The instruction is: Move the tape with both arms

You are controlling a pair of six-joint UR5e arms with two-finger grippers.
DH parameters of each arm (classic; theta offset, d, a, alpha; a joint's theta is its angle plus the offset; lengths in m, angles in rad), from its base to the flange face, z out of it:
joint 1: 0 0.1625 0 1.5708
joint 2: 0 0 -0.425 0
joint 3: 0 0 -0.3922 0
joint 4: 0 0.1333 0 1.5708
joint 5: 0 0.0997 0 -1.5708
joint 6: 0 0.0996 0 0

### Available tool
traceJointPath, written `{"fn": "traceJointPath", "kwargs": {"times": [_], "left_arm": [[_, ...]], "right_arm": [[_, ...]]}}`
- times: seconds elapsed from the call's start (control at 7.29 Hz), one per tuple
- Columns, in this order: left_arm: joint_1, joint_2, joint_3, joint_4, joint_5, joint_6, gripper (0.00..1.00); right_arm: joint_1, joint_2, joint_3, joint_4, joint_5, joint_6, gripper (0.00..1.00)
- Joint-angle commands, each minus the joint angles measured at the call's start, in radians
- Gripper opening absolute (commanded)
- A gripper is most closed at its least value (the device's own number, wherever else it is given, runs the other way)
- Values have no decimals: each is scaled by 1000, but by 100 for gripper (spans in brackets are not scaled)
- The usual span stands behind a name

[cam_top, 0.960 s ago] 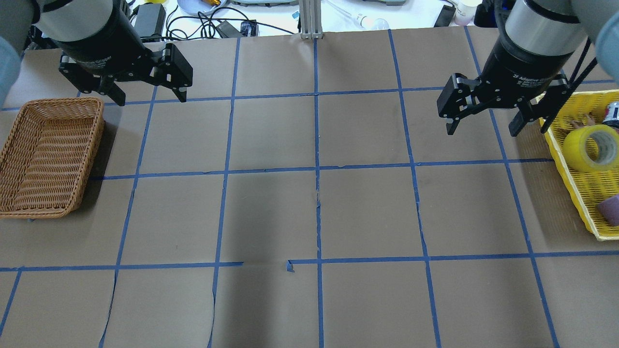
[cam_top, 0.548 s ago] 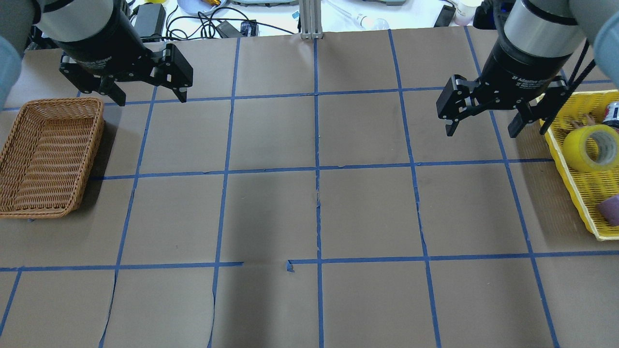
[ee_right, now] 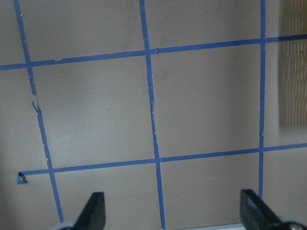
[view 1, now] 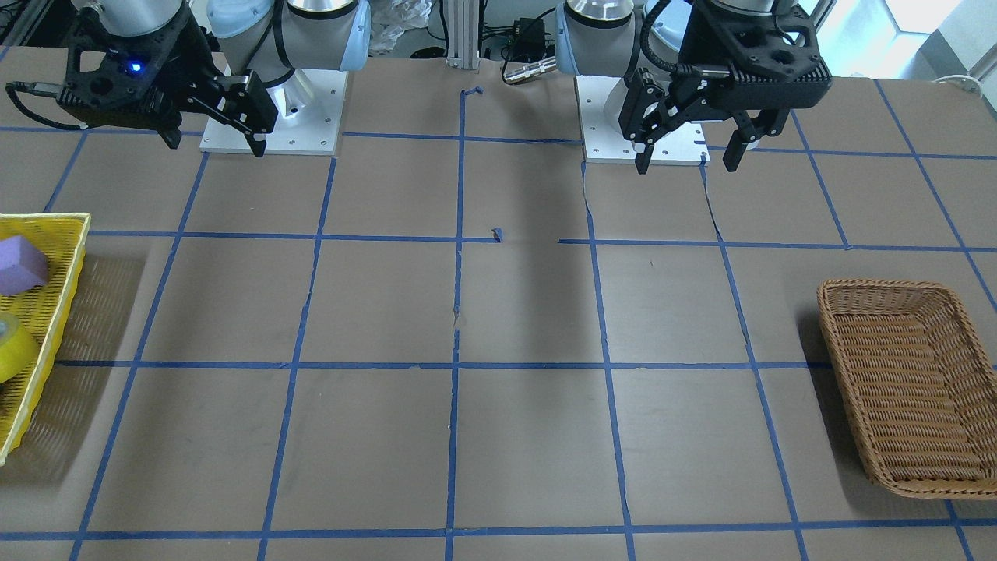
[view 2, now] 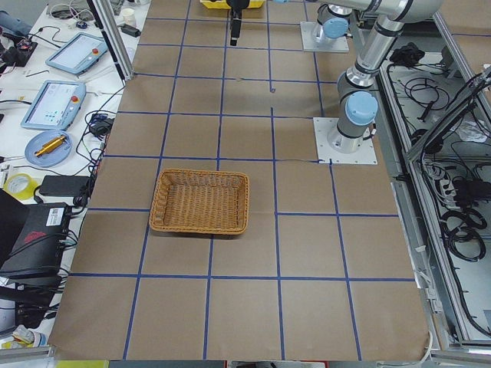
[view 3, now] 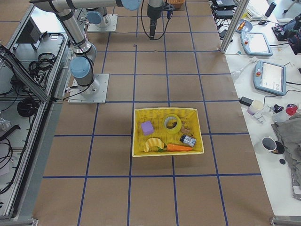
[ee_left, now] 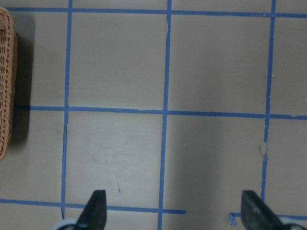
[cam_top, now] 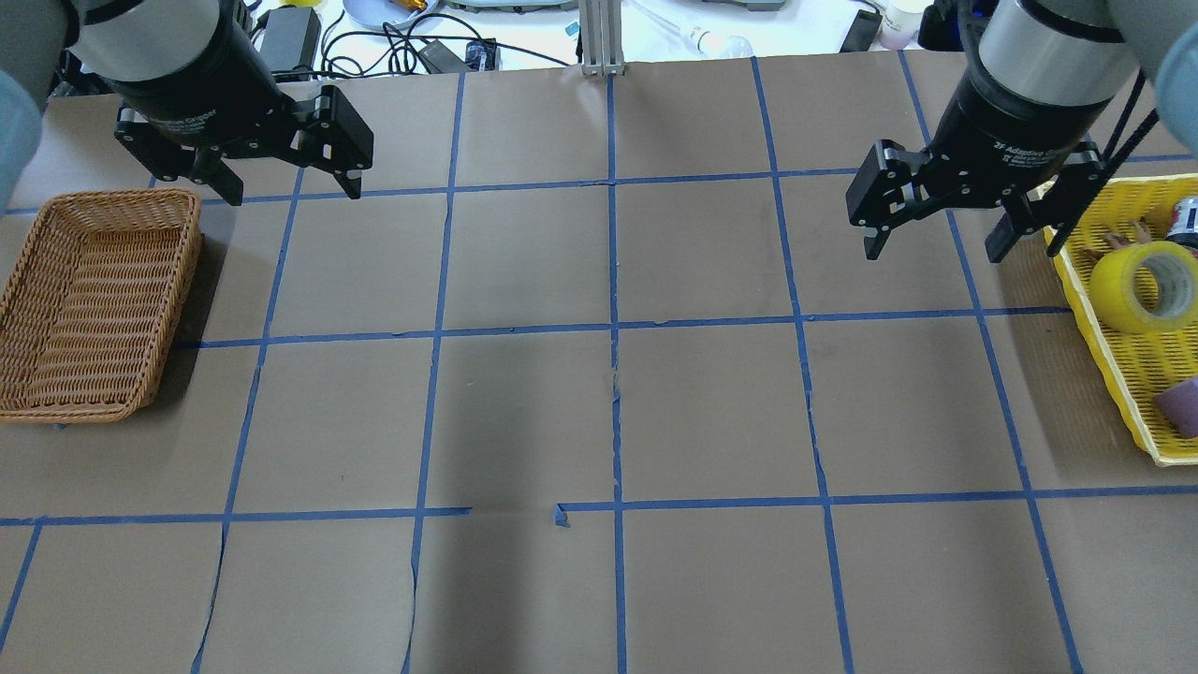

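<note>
- Yellow tape (cam_top: 1144,286) lies unmoved in the yellow tray (cam_top: 1137,370) at the desk's (cam_top: 608,412) right edge.
- Right claw (cam_top: 933,253) has barely shifted, if at all; its fingers are apart and it hovers just left of the tray.
- Left claw (cam_top: 292,195) is unchanged, fingers apart, hanging near the wicker basket's (cam_top: 94,300) far right corner.

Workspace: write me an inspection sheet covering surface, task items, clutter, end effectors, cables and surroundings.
Surface: table, brown paper with a blue tape grid.
Job's things: tape lying in the yellow tray on the robot's right; wicker basket on its left.
Clutter: purple block, can, banana and carrot share the tray.
End effectors: left end effector open, right end effector open, both above the table, holding nothing.
Cables: black cables on the white bench beyond the table.
Surroundings: teach pendants on the side bench; no person seen.
</note>
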Motion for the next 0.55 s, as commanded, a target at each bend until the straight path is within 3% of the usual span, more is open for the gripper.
{"fn": "traceJointPath", "kwargs": {"times": [0.0,0.14,0.41], "left_arm": [[0,1,0,0,-2,0,100],[0,1,0,0,0,0,100],[0,2,0,0,-2,-6,100]], "right_arm": [[-15,9,1,-9,-1,-28,100],[-19,12,0,-17,-9,-72,100],[-129,20,3,-69,-13,-439,100]]}}
